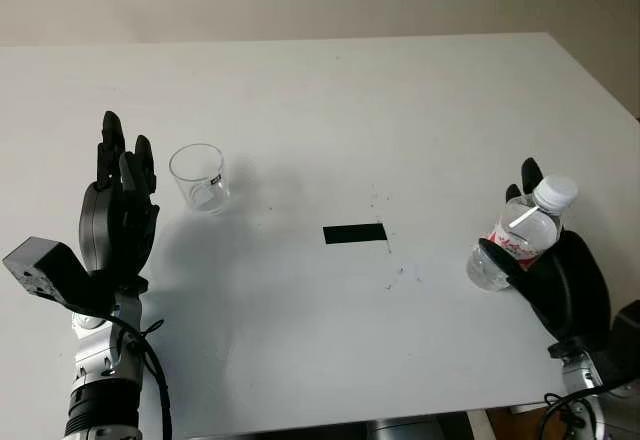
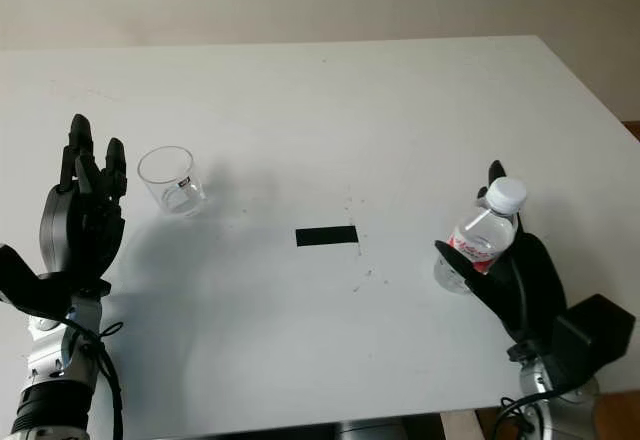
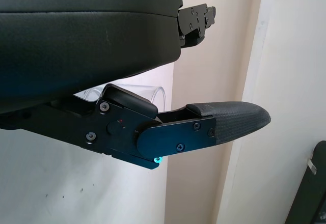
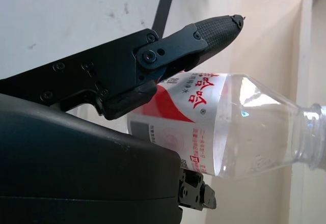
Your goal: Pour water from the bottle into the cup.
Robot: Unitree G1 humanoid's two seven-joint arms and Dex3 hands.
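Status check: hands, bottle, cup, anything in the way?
Right hand open around bottle, cap on. Left hand open beside cup. Black tape strip between them, flat.

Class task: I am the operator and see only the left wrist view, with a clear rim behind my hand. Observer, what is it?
Observer: A clear cup, upright on the white table, just beside the open left hand.
Operator: Where is the bottle?
Observer: The right hand is open around the bottle near the table's right edge.
Operator: Is its cap on?
Observer: Yes, a white cap is on it.
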